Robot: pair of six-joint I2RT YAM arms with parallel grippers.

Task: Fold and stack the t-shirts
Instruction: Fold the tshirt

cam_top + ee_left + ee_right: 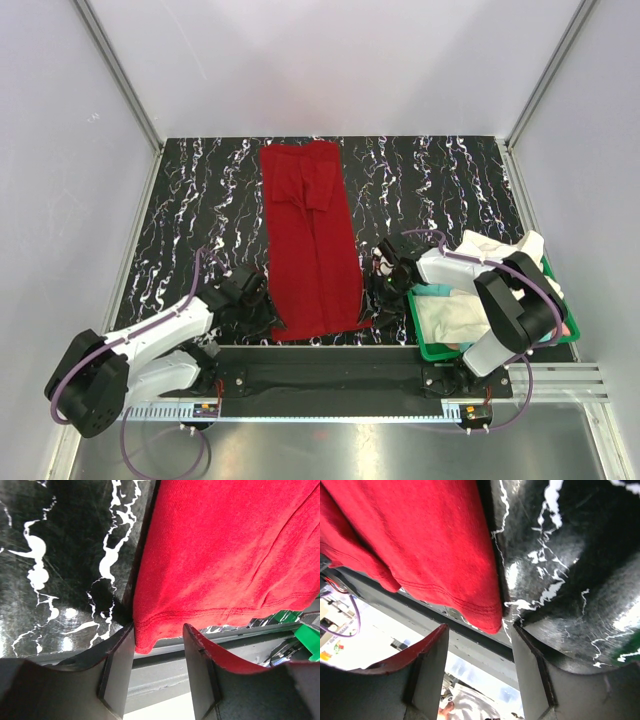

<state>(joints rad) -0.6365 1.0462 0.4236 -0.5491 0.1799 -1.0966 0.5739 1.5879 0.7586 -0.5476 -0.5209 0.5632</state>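
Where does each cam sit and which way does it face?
Top: above and behind the robot, looking down at the table, red shirt and bin; both arms show.
Left wrist: on the left hand, low, facing the shirt's near left corner; its two fingers show.
Right wrist: on the right hand, facing the near right corner; fingers show.
Both wrist views share the shirt's near hem.

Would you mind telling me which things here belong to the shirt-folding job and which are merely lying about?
Job:
red t-shirt
cream-white t-shirt
teal t-shirt
left gripper
right gripper
black marbled table

Lying about:
green bin
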